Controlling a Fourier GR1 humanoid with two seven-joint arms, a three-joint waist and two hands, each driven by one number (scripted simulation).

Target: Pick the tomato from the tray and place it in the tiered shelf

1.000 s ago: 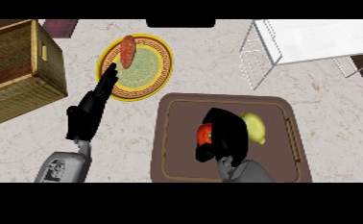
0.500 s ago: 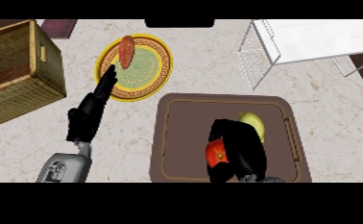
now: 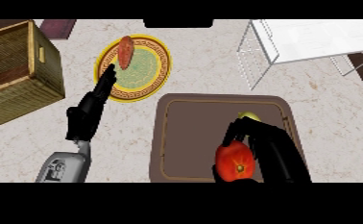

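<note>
One right robot hand (image 3: 273,153) curls round the tomato (image 3: 235,163) over the tray (image 3: 191,122); left robot hand (image 3: 89,110) rests open.

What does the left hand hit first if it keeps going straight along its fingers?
Probably the yellow-rimmed plate: the left hand points up-right, fingertips already over its rim, with the reddish food just beyond. Height above the plate is unclear.

A yellow-rimmed plate (image 3: 145,67) with a green centre sits on the pale marbled worktop (image 3: 205,59). A reddish-brown piece of food (image 3: 126,51) lies on the plate's upper left rim. Left of the plate stands a woven wooden box (image 3: 25,69). Above and left of the plate, at the worktop's far edge, lies a small dark purple thing (image 3: 58,27).
</note>
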